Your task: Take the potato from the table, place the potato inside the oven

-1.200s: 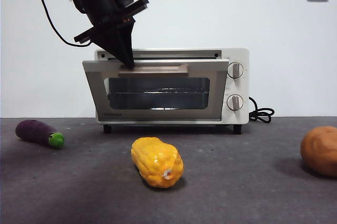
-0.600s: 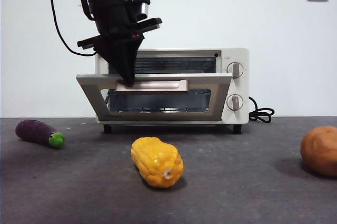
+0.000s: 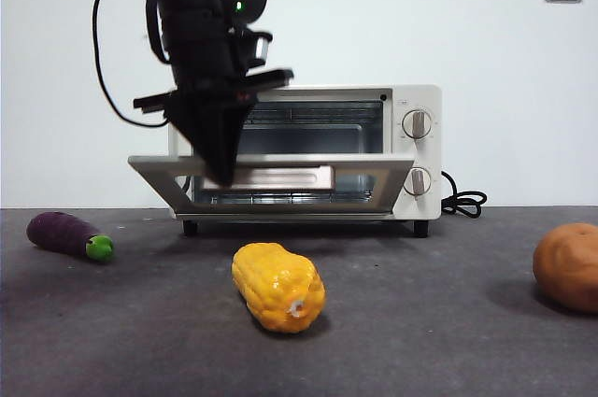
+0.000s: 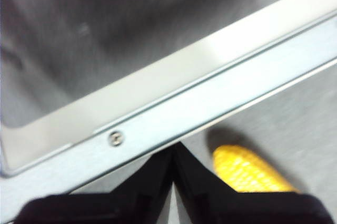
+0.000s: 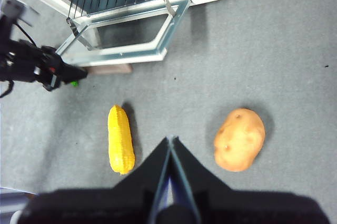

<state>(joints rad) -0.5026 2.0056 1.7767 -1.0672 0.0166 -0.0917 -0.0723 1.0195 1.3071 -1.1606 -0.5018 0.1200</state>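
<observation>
Left gripper (image 3: 222,173) sat at the oven (image 3: 308,154) door's (image 3: 271,176) top edge, jaws together, door half lowered. Right gripper (image 5: 171,142) hung above the table (image 3: 420,322), jaws closed and empty. Potato (image 3: 568,266) lay on the table, well apart from the corn (image 3: 278,287).

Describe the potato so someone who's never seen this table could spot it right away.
Start at the cream oven at the back of the table, then look in front of it, toward the knob side. The potato lies there alone: smooth orange-brown, unlike the bumpy yellow corn.
</observation>
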